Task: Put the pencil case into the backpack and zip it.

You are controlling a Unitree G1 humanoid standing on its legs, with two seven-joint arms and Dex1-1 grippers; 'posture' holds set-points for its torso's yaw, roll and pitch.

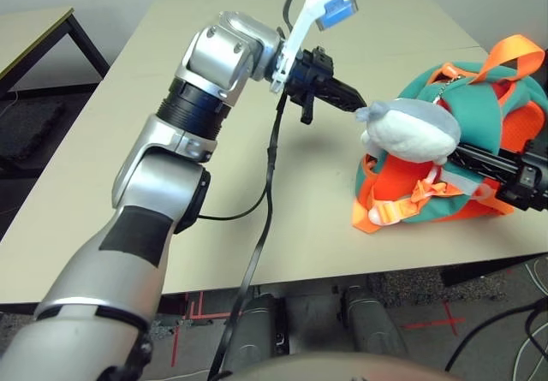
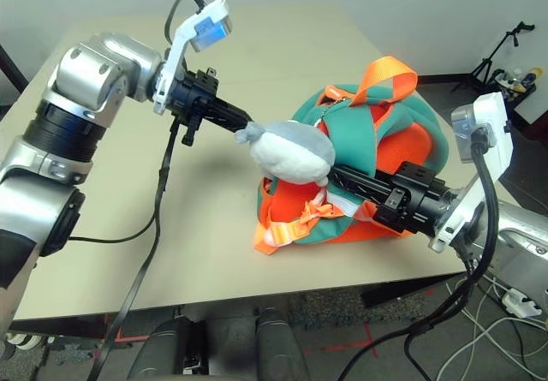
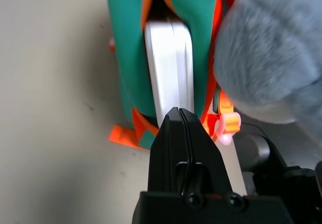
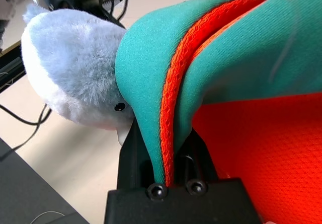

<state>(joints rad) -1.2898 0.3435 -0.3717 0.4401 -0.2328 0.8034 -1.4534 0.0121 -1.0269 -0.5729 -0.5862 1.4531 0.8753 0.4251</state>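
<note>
The teal and orange backpack (image 1: 479, 116) lies on the table at the right, its grey-white plush fish (image 1: 411, 128) resting on the side facing me. In the left wrist view the white pencil case (image 3: 168, 68) sits inside the backpack's opening (image 3: 126, 58), between the teal flaps; the head views hide it. My left gripper (image 3: 176, 112) is shut and empty, its tip at the case's near end, right beside the fish (image 2: 291, 150). From the right, my right gripper (image 4: 166, 133) is shut on the backpack's teal and orange opening edge (image 4: 241, 48), below the fish (image 4: 75, 78).
The beige table (image 1: 171, 56) carries a black cable (image 1: 265, 193) hanging from my left wrist across its middle. The backpack's orange handle loop (image 1: 514, 56) sticks up at the back. Another table (image 1: 34, 30) stands at far left. Cables (image 2: 514, 312) lie on the floor at right.
</note>
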